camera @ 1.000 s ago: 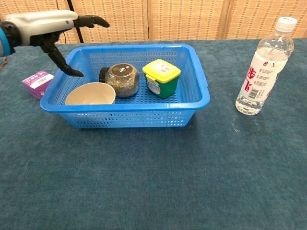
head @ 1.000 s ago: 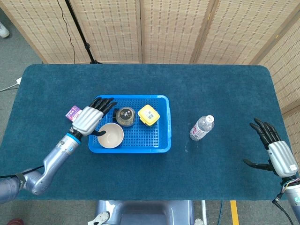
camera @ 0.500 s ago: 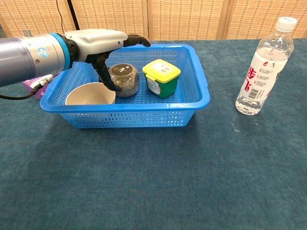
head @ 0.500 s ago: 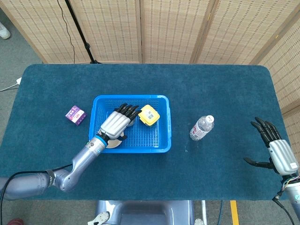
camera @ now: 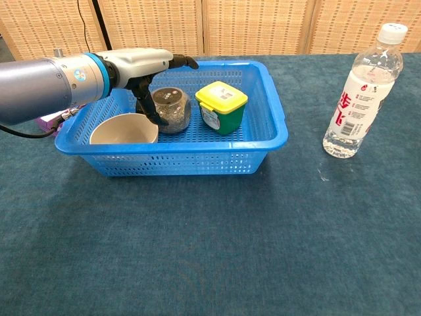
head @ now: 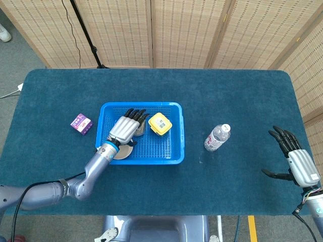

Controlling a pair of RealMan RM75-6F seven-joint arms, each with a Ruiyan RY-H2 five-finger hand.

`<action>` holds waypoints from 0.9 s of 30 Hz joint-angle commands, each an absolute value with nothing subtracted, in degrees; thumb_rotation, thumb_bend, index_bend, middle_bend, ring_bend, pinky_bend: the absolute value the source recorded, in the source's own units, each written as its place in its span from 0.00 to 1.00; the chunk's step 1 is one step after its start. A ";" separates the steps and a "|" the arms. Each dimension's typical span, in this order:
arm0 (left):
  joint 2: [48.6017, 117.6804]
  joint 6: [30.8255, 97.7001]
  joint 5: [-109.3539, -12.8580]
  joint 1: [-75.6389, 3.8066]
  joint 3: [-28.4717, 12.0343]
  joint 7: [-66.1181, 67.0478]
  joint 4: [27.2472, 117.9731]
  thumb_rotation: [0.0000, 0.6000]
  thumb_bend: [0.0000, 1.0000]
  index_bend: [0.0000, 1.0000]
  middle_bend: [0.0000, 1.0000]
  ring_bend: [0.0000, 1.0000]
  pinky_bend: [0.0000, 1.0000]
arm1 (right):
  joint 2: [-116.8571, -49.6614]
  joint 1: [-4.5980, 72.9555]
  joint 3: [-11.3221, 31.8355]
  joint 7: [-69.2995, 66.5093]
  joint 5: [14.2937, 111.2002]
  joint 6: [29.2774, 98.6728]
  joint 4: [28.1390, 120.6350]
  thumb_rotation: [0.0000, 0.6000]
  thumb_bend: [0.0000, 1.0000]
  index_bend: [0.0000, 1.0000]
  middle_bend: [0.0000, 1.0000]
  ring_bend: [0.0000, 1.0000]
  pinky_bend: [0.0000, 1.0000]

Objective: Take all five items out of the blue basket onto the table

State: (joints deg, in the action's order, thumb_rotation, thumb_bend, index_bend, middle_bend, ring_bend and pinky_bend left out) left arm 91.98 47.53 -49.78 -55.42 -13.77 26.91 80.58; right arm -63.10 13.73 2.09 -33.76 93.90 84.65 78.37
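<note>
Where the chest view starts nearest me, I see bare blue counter (camera: 217,257), then the blue basket (camera: 197,158) left of centre. Inside it the beige bowl (camera: 123,129) sits at the near left, the glass jar (camera: 170,108) behind it, and the yellow-lidded container (camera: 222,105) just right of the jar. My left hand (camera: 135,60) reaches in from the left edge of the frame over the jar; its fingers (camera: 177,60) stretch out across the top while the thumb hangs down the jar's left side, so I cannot tell whether it has hold of anything. The purple box (head: 81,123) lies on the counter just left of the basket. The water bottle (camera: 360,92) stands upright at the right, well apart from the basket. In the head view's lower right, my right hand (head: 298,164) hovers with fingers spread, holding nothing.
</note>
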 commanded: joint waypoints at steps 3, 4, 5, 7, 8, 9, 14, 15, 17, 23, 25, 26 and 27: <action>93.50 46.34 -48.67 -55.97 -14.08 25.16 77.86 1.00 0.18 0.00 0.00 0.00 0.01 | -63.27 13.89 2.14 -33.75 93.77 84.40 78.14 1.00 0.00 0.00 0.00 0.00 0.00; 93.74 46.15 -48.46 -55.99 -14.08 24.82 77.39 1.00 0.19 0.00 0.00 0.00 0.01 | -63.28 13.91 2.18 -33.75 93.71 84.38 78.10 1.00 0.00 0.00 0.00 0.00 0.00; 93.96 45.89 -48.29 -56.02 -14.05 24.50 76.95 1.00 0.18 0.00 0.00 0.00 0.01 | -63.30 13.92 2.19 -33.78 93.66 84.33 78.03 1.00 0.00 0.00 0.00 0.00 0.00; 94.31 45.45 -48.08 -56.08 -14.02 23.96 76.25 1.00 0.19 0.00 0.00 0.00 0.01 | -63.34 13.97 2.20 -33.80 93.59 84.20 77.92 1.00 0.00 0.00 0.00 0.00 0.00; 94.56 45.29 -48.05 -56.12 -14.05 23.62 75.76 1.00 0.19 0.00 0.00 0.00 0.01 | -63.37 14.00 2.20 -33.84 93.56 84.12 77.85 1.00 0.00 0.00 0.00 0.00 0.00; 94.84 45.23 -48.04 -56.15 -14.11 23.25 75.23 1.00 0.19 0.00 0.00 0.00 0.01 | -63.40 14.03 2.18 -33.86 93.56 84.05 77.79 1.00 0.00 0.00 0.00 0.00 0.00; 96.18 44.36 -47.71 -56.36 -14.33 21.42 72.88 1.00 0.19 0.00 0.00 0.00 0.03 | -63.52 14.13 2.17 -33.99 93.54 83.91 77.60 1.00 0.00 0.00 0.00 0.00 0.00; 96.37 44.15 -47.61 -56.38 -14.40 21.05 72.56 1.00 0.19 0.00 0.00 0.00 0.03 | -63.52 14.14 2.17 -34.01 93.55 83.91 77.60 1.00 0.00 0.00 0.00 0.00 0.00; 96.79 43.92 -47.45 -56.42 -14.53 20.39 71.81 1.00 0.19 0.00 0.00 0.00 0.03 | -63.54 14.13 2.17 -34.01 93.52 83.91 77.56 1.00 0.00 0.00 0.00 0.00 0.00; 97.77 42.87 -47.28 -56.61 -14.53 18.99 69.72 1.00 0.20 0.00 0.00 0.00 0.05 | -63.49 14.13 2.21 -34.37 93.43 83.94 77.52 1.00 0.00 0.00 0.00 0.00 0.00; 98.09 42.70 -47.25 -56.70 -14.45 18.82 69.07 1.00 0.20 0.00 0.00 0.00 0.08 | -63.47 14.16 2.17 -34.49 93.45 83.86 77.51 1.00 0.00 0.00 0.00 0.00 0.00; 98.28 42.66 -47.18 -56.74 -14.45 18.71 68.74 1.00 0.20 0.00 0.00 0.00 0.11 | -63.45 14.17 2.15 -34.56 93.45 83.82 77.51 1.00 0.00 0.00 0.00 0.00 0.00; 98.58 42.66 -47.10 -56.78 -14.49 18.53 68.23 1.00 0.20 0.01 0.00 0.01 0.15 | -63.44 14.18 2.15 -34.63 93.42 83.78 77.49 1.00 0.00 0.00 0.00 0.00 0.00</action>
State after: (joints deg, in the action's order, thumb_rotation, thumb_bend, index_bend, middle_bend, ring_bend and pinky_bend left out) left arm 98.28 42.73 -47.20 -56.70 -14.48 18.74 68.65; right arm -63.44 14.18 2.15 -34.63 93.42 83.78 77.49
